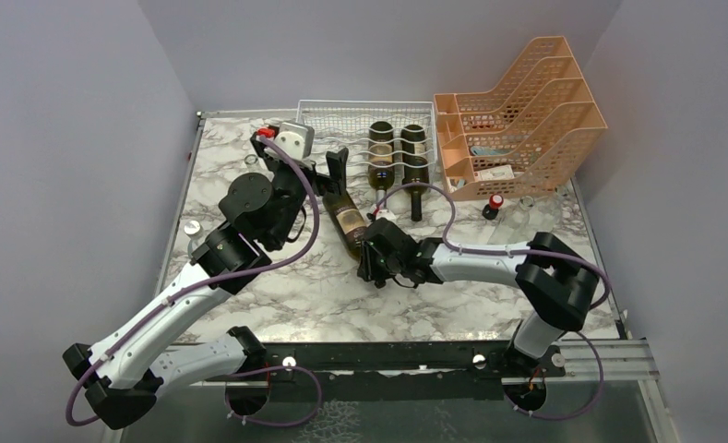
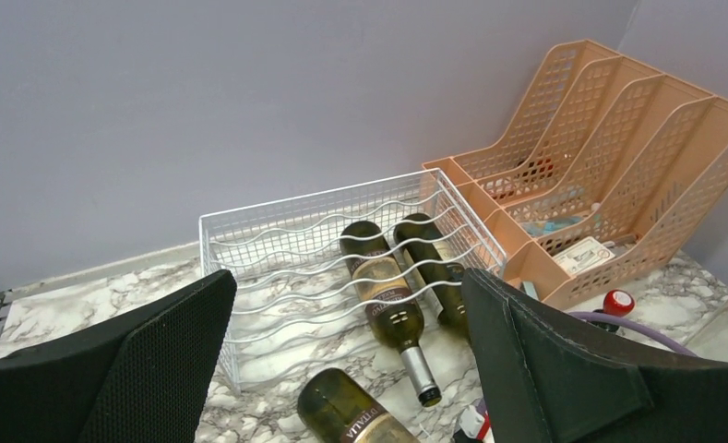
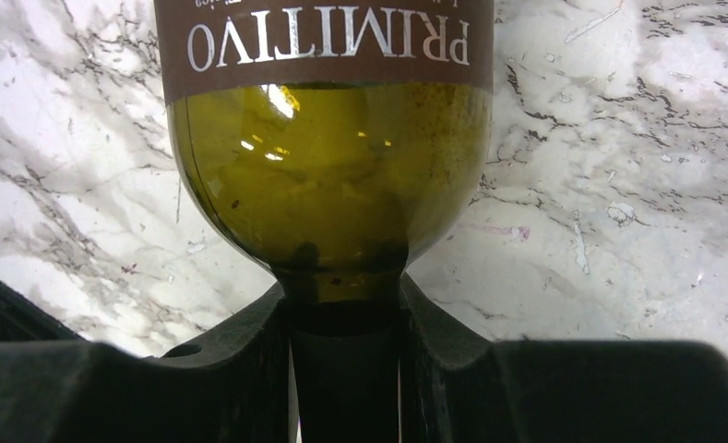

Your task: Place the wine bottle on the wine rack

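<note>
- My right gripper (image 1: pixel 371 251) is clamped on the neck of the wine bottle (image 1: pixel 344 217). In its wrist view the fingers (image 3: pixel 244 346) press the neck from both sides, just under the shoulder.
- The wine bottle lies flat, on or very low over the marble table (image 1: pixel 277 295); I cannot tell if it touches. Its base points away from my right gripper, toward the wine rack (image 1: pixel 341 115), and it is not in the rack yet.
- My left gripper (image 1: pixel 326 175) is spread wide and has hold of nothing. The base of the bottle is far below it, and the rack is straight ahead of it.
- I judge the step in hand is to carry the bottle into a cradle. A grip on the neck alone is weak, because the heavy body can sag or roll. So I should lift with the right gripper alone, level and slow.
- The free cradles are ahead of my left gripper, to the left of the two stored bottles (image 1: pixel 381 152). I should go in base first and lower the bottle until the wavy wires carry it.
- In the way is the front wire of the rack, which the base must pass over. The necks of the stored bottles also stick out ahead-right of my right gripper.
- The orange file tray (image 1: pixel 517 111) and a small red-capped thing (image 1: pixel 495 201) are farther right, apart from this path.
</note>
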{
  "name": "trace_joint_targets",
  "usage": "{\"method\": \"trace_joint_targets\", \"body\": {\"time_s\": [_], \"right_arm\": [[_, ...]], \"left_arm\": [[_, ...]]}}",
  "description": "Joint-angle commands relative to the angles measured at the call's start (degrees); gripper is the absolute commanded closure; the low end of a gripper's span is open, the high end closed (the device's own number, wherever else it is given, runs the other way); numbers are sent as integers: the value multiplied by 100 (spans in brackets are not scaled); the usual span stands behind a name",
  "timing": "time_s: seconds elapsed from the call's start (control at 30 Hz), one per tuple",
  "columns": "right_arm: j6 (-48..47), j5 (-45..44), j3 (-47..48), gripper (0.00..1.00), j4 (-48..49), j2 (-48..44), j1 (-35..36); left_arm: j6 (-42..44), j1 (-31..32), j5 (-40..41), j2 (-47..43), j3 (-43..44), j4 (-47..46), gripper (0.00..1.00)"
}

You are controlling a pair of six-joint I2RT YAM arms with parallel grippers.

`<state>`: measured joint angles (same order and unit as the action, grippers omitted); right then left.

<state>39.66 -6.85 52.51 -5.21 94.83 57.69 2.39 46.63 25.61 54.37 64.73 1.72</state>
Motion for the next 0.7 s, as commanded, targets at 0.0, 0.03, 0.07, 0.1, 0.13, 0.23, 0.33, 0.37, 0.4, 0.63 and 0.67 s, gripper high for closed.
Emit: {"method": "trace_joint_targets", "body": {"time_s": [0.0,0.03,0.07,0.1,0.13,0.23,0.33,0.37,0.4,0.63,0.67], "right_arm": [[48,-394,541,99,717,123,1],[36,-402,576,99,722,169,-3],[26,-430,602,99,731,190,-1],[32,-471,625,99,732,207,3],[33,-507,640,99,739,204,5],[17,-574,700,99,733,237,-11],[2,-560,793,99,688,309,-71],[-2,-563,847,99,666,338,-94],[-9,-549,881,99,661,364,-116],[-46,-539,1172,99,623,613,-250],[-38,-529,1230,99,583,651,-276]], "left_arm": [[-37,13,99,-40,-115,38,1],[-33,20,90,-34,-118,25,1],[-21,21,71,-22,-128,22,1],[-12,17,72,-22,-130,21,1],[1,16,70,-6,-142,15,1],[13,15,76,4,-147,21,1],[6,19,56,16,-153,12,1],[7,19,51,19,-151,11,1],[3,19,42,25,-139,13,1],[-26,20,8,42,-139,14,1],[-28,15,0,50,-136,23,1]]}}
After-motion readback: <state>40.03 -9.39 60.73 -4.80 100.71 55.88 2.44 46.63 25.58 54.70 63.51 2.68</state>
